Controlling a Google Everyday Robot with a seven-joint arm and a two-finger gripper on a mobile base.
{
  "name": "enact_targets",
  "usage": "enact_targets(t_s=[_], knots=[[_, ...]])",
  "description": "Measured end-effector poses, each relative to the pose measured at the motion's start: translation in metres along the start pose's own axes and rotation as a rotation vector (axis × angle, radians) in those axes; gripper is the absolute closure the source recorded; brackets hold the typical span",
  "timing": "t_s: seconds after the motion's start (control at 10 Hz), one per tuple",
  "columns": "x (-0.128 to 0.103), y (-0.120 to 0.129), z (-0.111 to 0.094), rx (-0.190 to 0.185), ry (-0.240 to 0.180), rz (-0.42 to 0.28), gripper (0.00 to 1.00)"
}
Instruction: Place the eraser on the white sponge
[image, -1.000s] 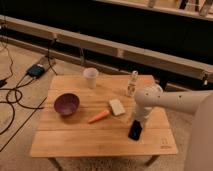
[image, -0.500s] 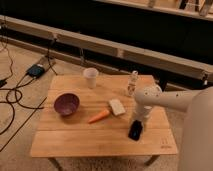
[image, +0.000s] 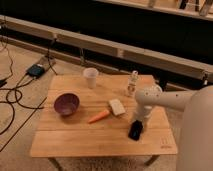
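View of a wooden table from above and in front, with the robot at the right edge. The white arm reaches leftward over the table's right side to a rounded joint, where it bends and drops steeply down. The gripper at its lower end points at the tabletop and sits directly over the far end of the eraser. Whether the gripper is clamped on the eraser or merely above it cannot be told. The eraser, a flat black slab, appears to rest on the wood near the table's front right corner. The white sponge lies on the table to the left of and behind the eraser, apart from it, with nothing on top. An orange carrot lies just beside the sponge, on its near left side. Further left stands a purple bowl. A paper cup stands near the far edge, and a small bottle stands behind the arm's joint. Cables trail across the floor at left.
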Motion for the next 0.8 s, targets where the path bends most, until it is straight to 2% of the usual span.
enact_targets(t_s=[0.1, 0.3, 0.4, 0.5, 0.6, 0.7, 0.8], knots=[[-0.001, 0.001, 0.000, -0.002, 0.001, -0.001, 0.66], [-0.004, 0.005, -0.005, -0.016, -0.008, -0.004, 0.83], [-0.009, 0.013, -0.014, -0.039, -0.030, -0.011, 0.95], [-0.013, 0.020, -0.024, -0.058, -0.053, -0.024, 1.00], [-0.018, 0.029, -0.038, -0.074, -0.086, -0.052, 1.00], [-0.022, 0.037, -0.049, -0.075, -0.113, -0.086, 1.00], [-0.025, 0.055, -0.065, -0.076, -0.144, -0.143, 1.00]])
